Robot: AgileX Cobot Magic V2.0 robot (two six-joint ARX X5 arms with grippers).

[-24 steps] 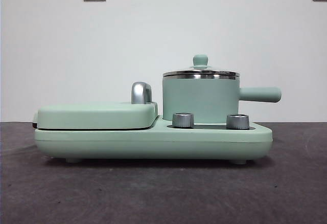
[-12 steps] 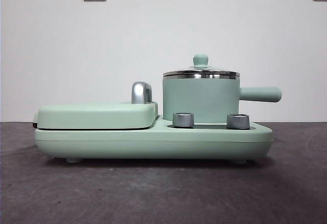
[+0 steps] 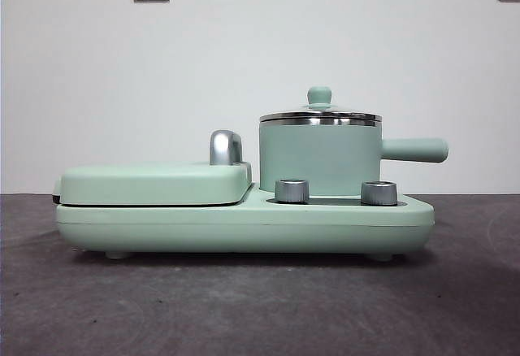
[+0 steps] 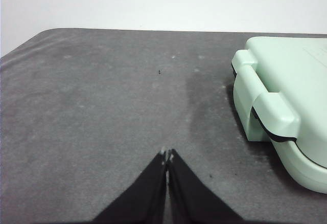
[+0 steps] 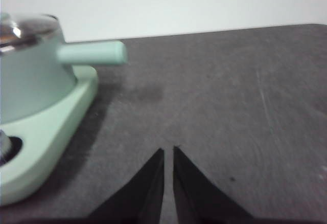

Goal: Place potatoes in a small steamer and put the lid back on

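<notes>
We judge the task not yet begun: the glass lid [image 3: 320,115] sits on the small steamer [image 3: 318,158], and no potato shows in any view, so we cannot say where it is.

Left to right in the front view: the closed grill plate [image 3: 154,184] covers the left half of the mint-green appliance base [image 3: 244,227], its chrome handle [image 3: 225,147] at about 9 o'clock from the steamer. The steamer stands on the right half, behind two silver dials [image 3: 292,191], with its side handle [image 3: 414,149] pointing to 3 o'clock.

The left gripper [image 4: 167,155] hangs over bare dark table [image 4: 102,111] beside the grill end, jaws pressed together, empty. The right gripper [image 5: 168,151] hangs over table off the handle side, jaws nearly closed, a thin slit between, empty.

Next move, we judge: spread one gripper's jaws, take the lid knob [image 3: 319,96] from above and lift straight up. Open table lies on both sides for setting the lid down; the side handle is the thing to clear.
</notes>
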